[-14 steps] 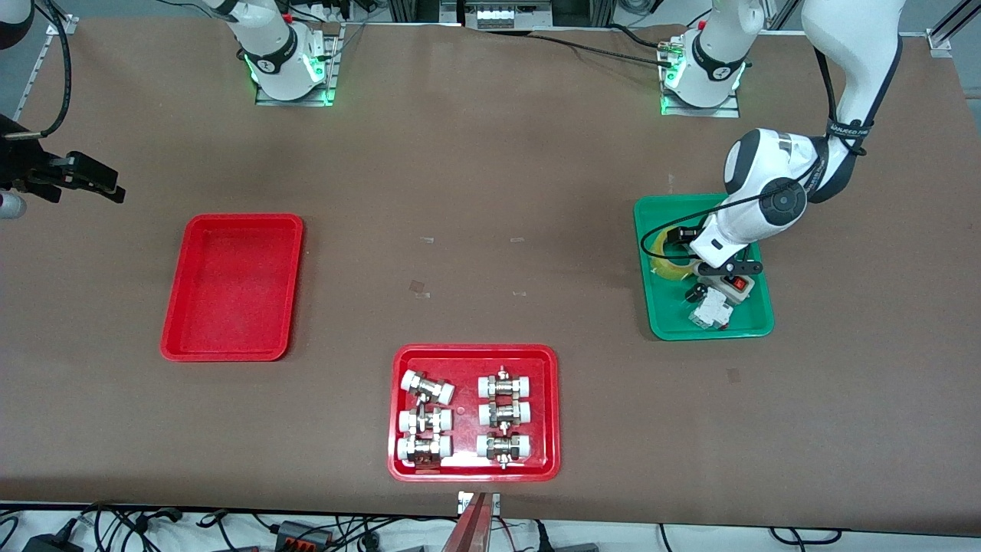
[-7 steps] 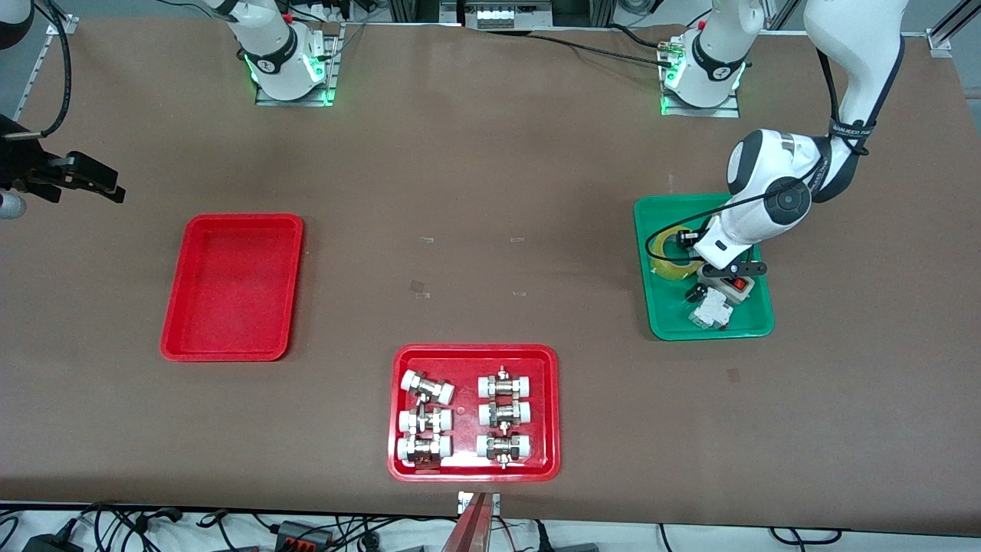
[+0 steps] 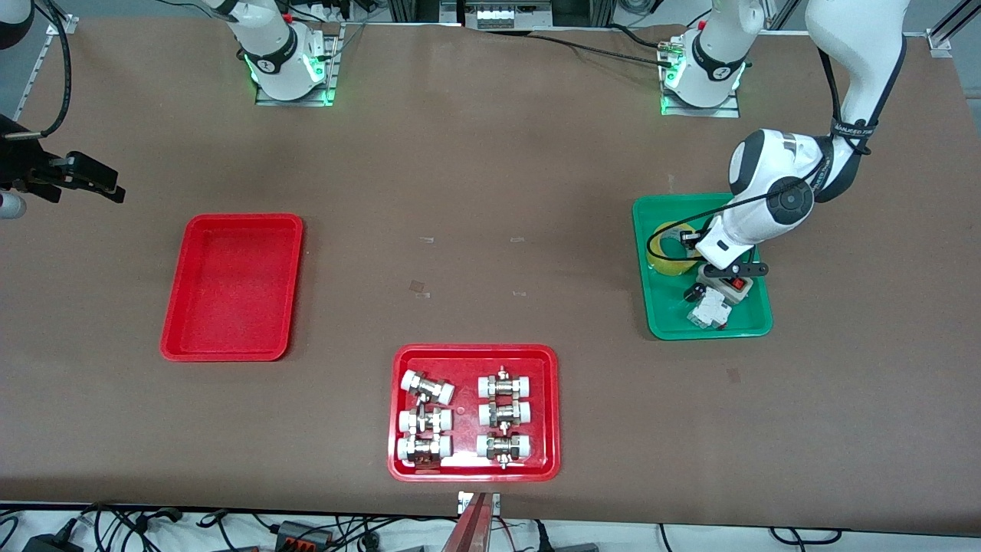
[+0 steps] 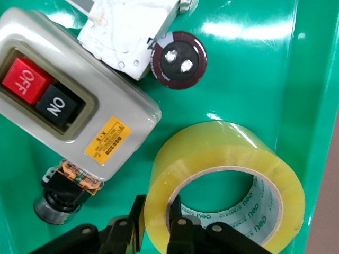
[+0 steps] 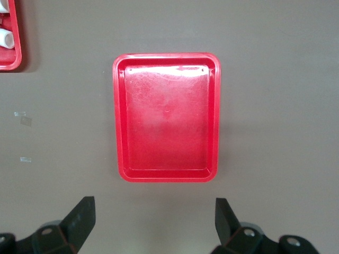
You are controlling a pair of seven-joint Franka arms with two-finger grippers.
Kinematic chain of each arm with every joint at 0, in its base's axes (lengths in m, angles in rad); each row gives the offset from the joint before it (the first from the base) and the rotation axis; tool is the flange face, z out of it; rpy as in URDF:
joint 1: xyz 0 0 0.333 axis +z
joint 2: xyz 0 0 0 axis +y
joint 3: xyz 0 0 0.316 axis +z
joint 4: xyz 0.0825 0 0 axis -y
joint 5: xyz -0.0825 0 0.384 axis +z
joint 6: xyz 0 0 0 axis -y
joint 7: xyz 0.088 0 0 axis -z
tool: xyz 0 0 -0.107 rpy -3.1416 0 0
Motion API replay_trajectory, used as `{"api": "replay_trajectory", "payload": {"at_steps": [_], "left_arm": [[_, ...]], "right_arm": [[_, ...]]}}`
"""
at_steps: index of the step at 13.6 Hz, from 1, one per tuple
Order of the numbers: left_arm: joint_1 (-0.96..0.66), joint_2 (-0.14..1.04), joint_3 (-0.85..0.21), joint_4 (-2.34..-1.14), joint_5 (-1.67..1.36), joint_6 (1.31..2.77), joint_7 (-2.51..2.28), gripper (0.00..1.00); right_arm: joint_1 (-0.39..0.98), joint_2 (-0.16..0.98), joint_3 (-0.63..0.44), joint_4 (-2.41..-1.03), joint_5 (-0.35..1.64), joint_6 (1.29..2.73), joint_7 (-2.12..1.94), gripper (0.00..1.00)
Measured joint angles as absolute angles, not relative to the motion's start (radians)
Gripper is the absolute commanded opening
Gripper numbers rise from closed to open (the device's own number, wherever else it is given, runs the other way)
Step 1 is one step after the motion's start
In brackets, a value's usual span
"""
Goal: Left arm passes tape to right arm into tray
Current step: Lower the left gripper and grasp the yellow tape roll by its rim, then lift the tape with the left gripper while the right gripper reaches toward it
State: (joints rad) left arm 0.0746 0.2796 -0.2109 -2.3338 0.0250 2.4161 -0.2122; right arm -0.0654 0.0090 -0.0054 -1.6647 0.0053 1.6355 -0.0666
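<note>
The yellow tape point(image 3: 668, 251) lies flat in the green tray point(image 3: 665, 316) at the left arm's end of the table. My left gripper point(image 3: 687, 244) is down in that tray and shut on the roll's wall. In the left wrist view one finger point(image 4: 135, 214) presses the outside of the tape point(image 4: 222, 153) and the other sits inside the core. The left gripper point(image 4: 156, 212) holds the roll where it rests. My right gripper point(image 3: 96, 182) waits open, in the air at the right arm's end, with nothing in it. The red tray point(image 3: 230, 287) lies bare; the right wrist view shows this tray point(image 5: 167, 116) ahead of the right gripper point(image 5: 154, 219).
Beside the tape in the green tray point(image 4: 249, 69) lie a grey switch box point(image 4: 58, 100) with OFF and ON buttons, a dark round cap point(image 4: 178, 60) and a white part point(image 3: 709, 310). A wider red tray point(image 3: 475, 350) with white-capped metal fittings sits nearest the front camera.
The left gripper's fingers have closed on the tape's wall, and its hand shifted slightly over the green tray. The right arm has not moved.
</note>
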Motion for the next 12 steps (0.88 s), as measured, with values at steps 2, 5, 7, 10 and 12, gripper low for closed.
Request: {"api": "replay_trajectory", "payload": {"at_steps": [2,5,7,10,12], "left_arm": [[0.075,0.271,-0.211,-2.332,0.025,2.401,-0.211,0.00],[0.074,0.217,-0.213,-2.324,0.025,2.365,-0.211,0.00],[0.073,0.157,-0.217,-2.288,0.025,2.291,-0.210,0.00],[0.068,0.079,-0.252,-2.109,0.023,2.048,-0.210,0.00],[0.064,0.057,-0.316,-1.954,0.021,1.895,-0.237,0.00]], "right_arm": [[-0.065,0.009,-0.005,-1.665,0.005,1.635,-0.067,1.00],[-0.065,0.009,-0.005,-1.665,0.005,1.635,-0.067,1.00],[-0.065,0.009,-0.005,-1.665,0.005,1.635,-0.067,1.00],[-0.065,0.009,-0.005,-1.665,0.005,1.633,-0.067,1.00],[-0.065,0.009,-0.005,-1.665,0.005,1.633,-0.067,1.00]]}}
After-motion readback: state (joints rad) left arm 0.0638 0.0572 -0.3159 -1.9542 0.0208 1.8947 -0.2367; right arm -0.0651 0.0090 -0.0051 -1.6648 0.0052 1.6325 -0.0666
